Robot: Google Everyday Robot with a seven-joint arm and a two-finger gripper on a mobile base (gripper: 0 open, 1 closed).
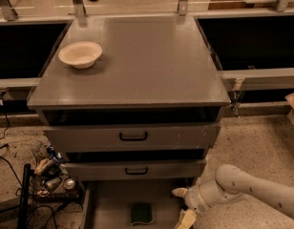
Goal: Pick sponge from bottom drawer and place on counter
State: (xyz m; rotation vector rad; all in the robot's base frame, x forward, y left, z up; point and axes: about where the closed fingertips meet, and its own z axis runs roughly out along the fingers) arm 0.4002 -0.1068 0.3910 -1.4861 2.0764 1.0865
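Down on the floor at the far left there's a heap of cables and clutter (46,174) tucked against the cabinet. It's nothing you need, just something to steer the base clear of.

Up top, the cream bowl (80,54) sits near the back-left corner of the counter (156,66). So you've got the middle and right of that top as bare grey surface, and my guess is that's your landing spot.

Under it, the two upper drawers (133,136) stack with their black handles facing you. The bottom drawer (111,197) is pulled well out past them, which is the only reason you can see its floor.

The sponge (141,213) lies flat in there, green face up, roughly mid-drawer and clear of the side walls, so it looks easy to come down on.

Just right of it is your gripper (183,206), hanging low over the drawer's right side. Its two fingers are spread apart with nothing between them, and it isn't touching the sponge yet.

The arm (252,190) reaches in low from the right, probably to stay under the drawer fronts above. I'd say you need to slide left and drop before closing.
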